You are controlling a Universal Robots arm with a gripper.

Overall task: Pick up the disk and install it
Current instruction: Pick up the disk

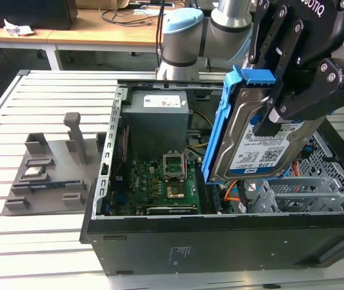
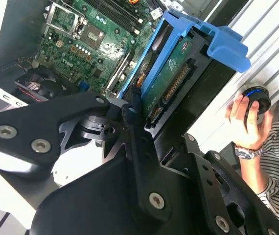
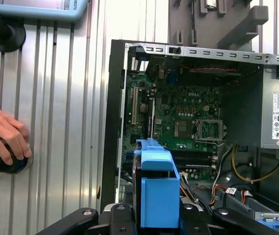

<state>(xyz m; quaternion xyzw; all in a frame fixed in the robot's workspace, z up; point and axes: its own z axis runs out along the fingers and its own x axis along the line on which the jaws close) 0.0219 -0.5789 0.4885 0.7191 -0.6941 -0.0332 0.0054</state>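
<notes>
Silver-grey with a blue bracket (image 1: pixel 219 127) round its edges, the disk (image 1: pixel 262 151) hangs tilted on edge above the open computer case (image 1: pixel 220 241), toward the exterior view's right. The gripper (image 1: pixel 268 124) is clamped on it, so the pickup looks done and the carry to the bay is the step in hand. Beneath it lie the metal drive cage (image 1: pixel 299 193) and orange cables (image 1: pixel 232 194); the motherboard (image 1: pixel 160 181) sits beside them. The disk is not yet seated. Seating it, I judge, calls for levelling it, squaring the bracket to the cage and staying clear of the cables. A person's hand (image 2: pixel 244 120) rests on a round knob (image 2: pixel 257 95) outside the case.
</notes>
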